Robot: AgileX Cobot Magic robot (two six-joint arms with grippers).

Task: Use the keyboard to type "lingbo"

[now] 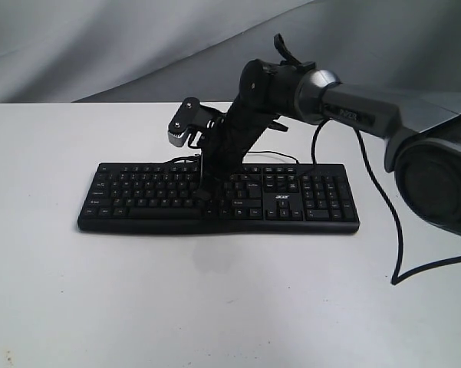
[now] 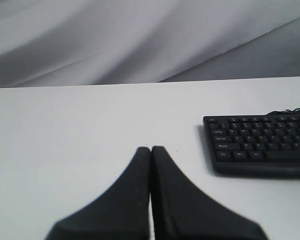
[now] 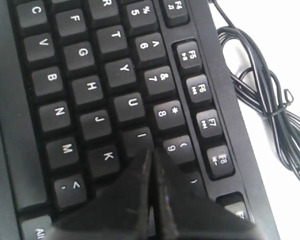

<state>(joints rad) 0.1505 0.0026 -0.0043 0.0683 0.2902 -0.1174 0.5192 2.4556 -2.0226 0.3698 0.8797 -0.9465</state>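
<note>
Black keyboard [image 3: 90, 90]: only right wrist shows I key [image 3: 139, 137].

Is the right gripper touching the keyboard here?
Cannot tell. The right wrist view shows the right gripper, shut, at the I key of the keyboard; no gap or contact is plain.

White table [image 1: 54, 291], grey draped backdrop [image 1: 100, 46]
</note>
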